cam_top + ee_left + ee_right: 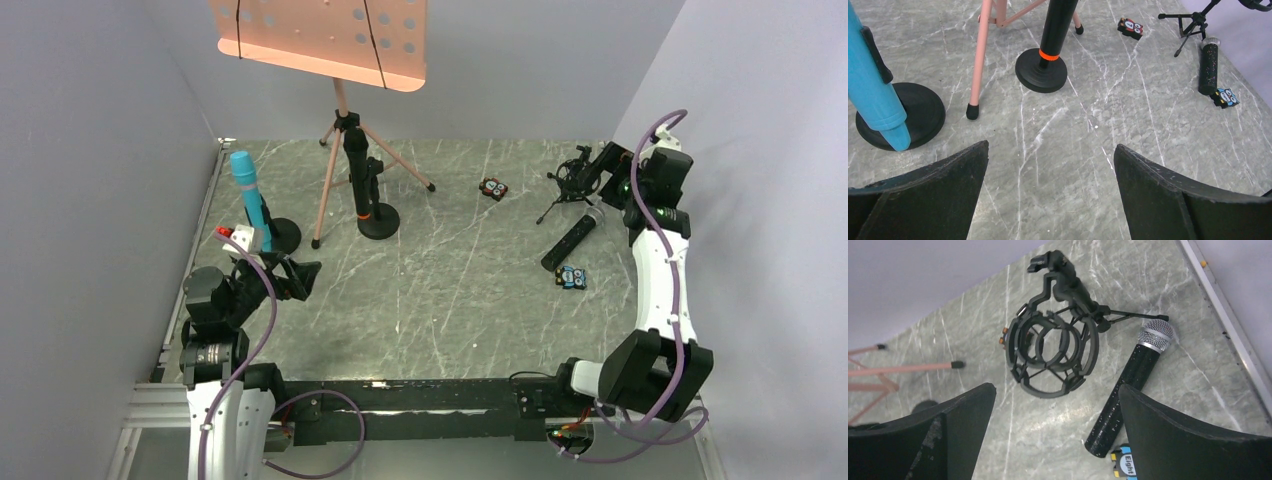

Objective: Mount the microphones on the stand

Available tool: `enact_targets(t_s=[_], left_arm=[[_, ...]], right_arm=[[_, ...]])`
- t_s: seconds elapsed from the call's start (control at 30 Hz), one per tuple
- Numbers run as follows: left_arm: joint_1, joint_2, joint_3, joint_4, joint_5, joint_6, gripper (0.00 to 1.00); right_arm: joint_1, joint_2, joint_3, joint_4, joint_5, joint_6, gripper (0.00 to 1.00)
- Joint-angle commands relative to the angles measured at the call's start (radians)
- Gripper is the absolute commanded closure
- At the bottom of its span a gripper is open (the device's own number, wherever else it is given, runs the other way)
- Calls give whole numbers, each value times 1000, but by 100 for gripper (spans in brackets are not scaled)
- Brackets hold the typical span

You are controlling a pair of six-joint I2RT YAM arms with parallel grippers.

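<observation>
While both jaws gape wide and empty, left gripper (1050, 149) near upright cyan microphone (870, 100), right gripper (1057, 387) over shock-mount stand (1053, 347), silver-mesh microphone (1134, 385) lying beside it.

The worktop (1058, 165) was a smooth, grey, marble-veined sheet with a dull sheen, and the fingers (933, 195) of my left gripper (1050, 146) looked like matt black plastic, faintly grainy. By the left edge, the cyan-blue microphone (870, 95) was smooth satin plastic on a matt black round base (923, 107). Near the right edge, the black microphone (1133, 385) had a glitter-speckled body and a silvery metal mesh head, beside a shock-mount stand (1073, 285) of matt black plastic.
</observation>
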Motion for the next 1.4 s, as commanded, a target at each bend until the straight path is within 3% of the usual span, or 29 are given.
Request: enact_targets(t_s=[0.0,0.13,0.27,0.53,0.87,1.1,1.37], left_arm=[[-4,6,-7,6,-5,-1,1],[-5,18,-6,2,-9,0,1],[-5,31,-4,-1,-7,-1,1],[-5,45,-4,-2,-6,-1,1],[-5,45,-2,-6,-9,-1,1],[-5,46,-1,-8,-8,-1,1],[-5,46,-1,-8,-8,-1,1]], right_arm=[[-4,40,37,85,103,184,0],[-2,87,68,106,146,200,3],[2,133,101,97,149,153,13],[12,203,125,91,162,62,19],[27,302,194,59,113,35,33],[59,310,198,39,121,30,34],[60,258,143,41,105,12,27]])
